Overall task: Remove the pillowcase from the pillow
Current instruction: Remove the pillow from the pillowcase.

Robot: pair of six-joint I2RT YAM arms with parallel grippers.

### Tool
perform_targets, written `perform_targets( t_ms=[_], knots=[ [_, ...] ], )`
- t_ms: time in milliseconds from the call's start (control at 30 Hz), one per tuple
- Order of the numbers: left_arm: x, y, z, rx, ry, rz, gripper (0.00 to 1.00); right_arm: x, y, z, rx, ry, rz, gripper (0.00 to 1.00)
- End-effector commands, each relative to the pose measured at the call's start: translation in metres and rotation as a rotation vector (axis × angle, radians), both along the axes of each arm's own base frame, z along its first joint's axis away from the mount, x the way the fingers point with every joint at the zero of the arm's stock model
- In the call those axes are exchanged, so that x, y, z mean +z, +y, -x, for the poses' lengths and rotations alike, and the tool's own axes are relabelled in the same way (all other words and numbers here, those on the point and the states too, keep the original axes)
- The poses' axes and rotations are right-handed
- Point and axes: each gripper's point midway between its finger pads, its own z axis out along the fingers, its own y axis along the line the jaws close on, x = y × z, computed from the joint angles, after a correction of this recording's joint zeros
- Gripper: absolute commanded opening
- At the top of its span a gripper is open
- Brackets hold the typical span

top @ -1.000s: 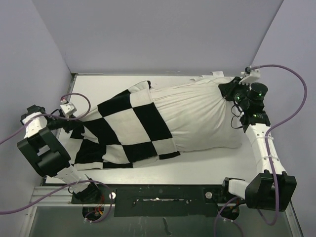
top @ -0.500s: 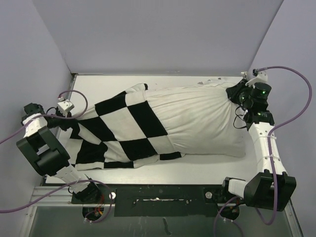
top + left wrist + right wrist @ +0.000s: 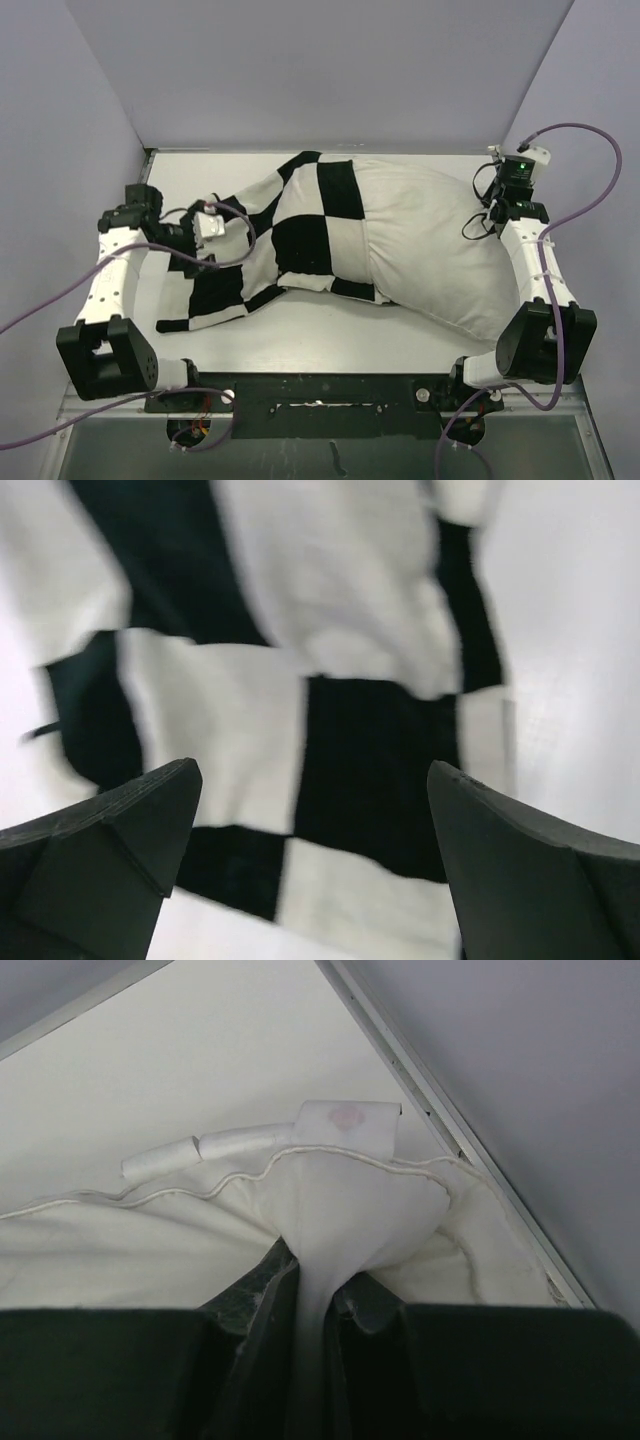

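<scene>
Pillowcase (image 3: pixel 300 240) status, starting from your side of the tabletop (image 3: pixel 330 340): the loose checkered tail lies flat at the front left, just ahead of the left arm's base. From there the fabric runs back and right until it's draped over the left part of the pillow (image 3: pixel 440 255). The right part of the pillow is bare white, so I'd call it roughly half off, not free yet.

Your left pincer (image 3: pixel 310 780) hovers over that slack checkered stretch with its jaws spread wide and nothing between them. The wrist view only shows blurry black and white squares below the two fingertips, and I can't tell whether the tips brush the cloth. My read is that it's placed there to take a fresh bite closer to the pillow, since tugging the limp tail would only take up slack.

Further back, the pillow lies at a slant, with its far corner reaching toward the back right corner of the tabletop. That's where your right pincer (image 3: pixel 305 1295) is, jaws closed tight on a pinch of the plain white corner, just below the seam and a little sewn-in tag (image 3: pixel 345 1125). That makes sense as the anchor: hold the pillow so the cover slides off instead of dragging the whole thing left.
</scene>
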Motion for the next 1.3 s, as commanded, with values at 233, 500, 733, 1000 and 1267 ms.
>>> perform_targets(
  t_ms=[233,500,733,1000,1267],
  knots=[
    [-0.085,-0.047,0.014,-0.042,0.017,-0.048,0.98,0.007,0.019,-0.009,0.13,-0.022,0.087,0.0],
    [-0.129,-0.09,0.024,0.047,0.267,0.018,0.98,-0.003,0.025,-0.005,0.141,-0.003,0.093,0.0],
    [-0.158,-0.096,0.007,0.113,0.292,-0.053,0.98,-0.007,0.03,-0.006,0.155,-0.012,0.079,0.0],
    [-0.158,-0.051,-0.026,0.22,0.239,-0.253,0.21,0.0,0.032,-0.017,0.178,-0.051,0.077,0.0],
    [-0.121,0.062,-0.023,0.304,0.166,-0.279,0.0,-0.007,-0.002,-0.035,0.102,-0.116,-0.13,0.0]
  ],
)
